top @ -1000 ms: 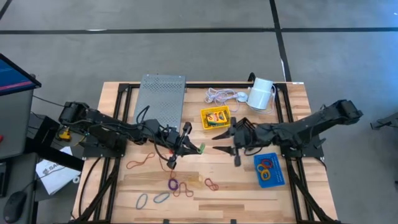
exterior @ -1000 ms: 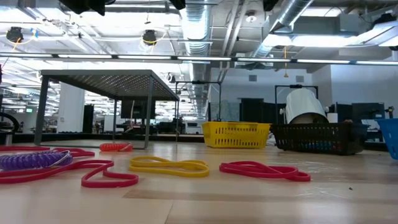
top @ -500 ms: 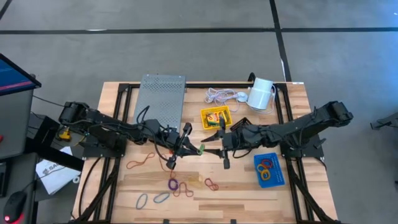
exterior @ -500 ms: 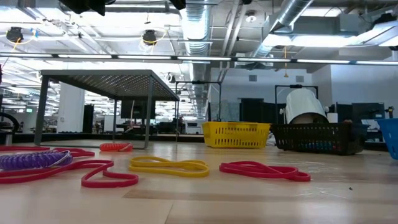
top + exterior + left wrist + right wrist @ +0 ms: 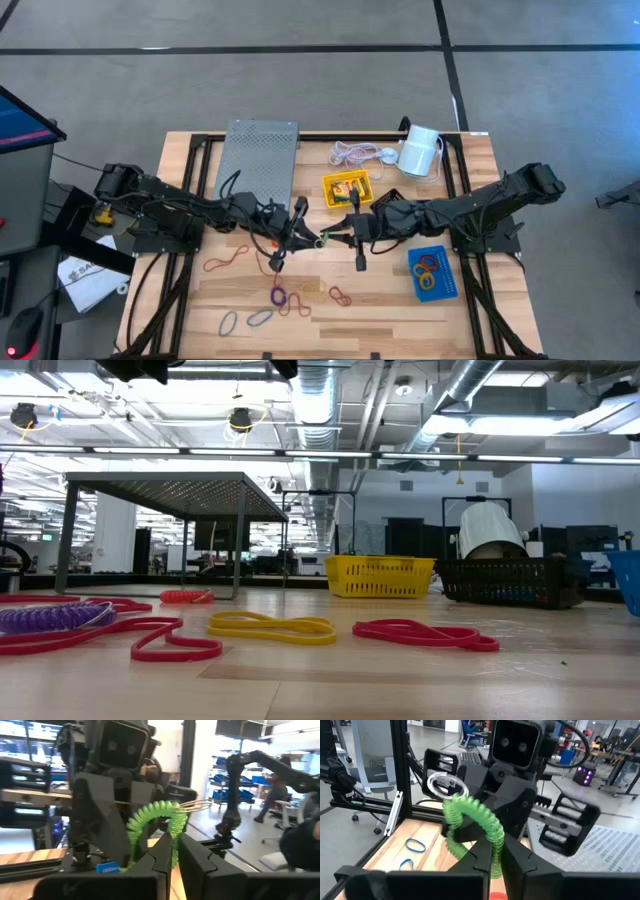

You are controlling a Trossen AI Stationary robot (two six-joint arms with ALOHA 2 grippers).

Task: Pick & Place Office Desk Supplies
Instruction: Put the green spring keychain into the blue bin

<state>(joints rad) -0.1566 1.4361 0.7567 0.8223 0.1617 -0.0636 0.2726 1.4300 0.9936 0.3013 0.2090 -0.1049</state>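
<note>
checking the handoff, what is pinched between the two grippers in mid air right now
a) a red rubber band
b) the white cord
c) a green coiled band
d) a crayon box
c: both wrist views show the green coiled band caught in the right gripper and, from the other side, in the left gripper, with both pairs of jaws closed on it above the table.
</note>
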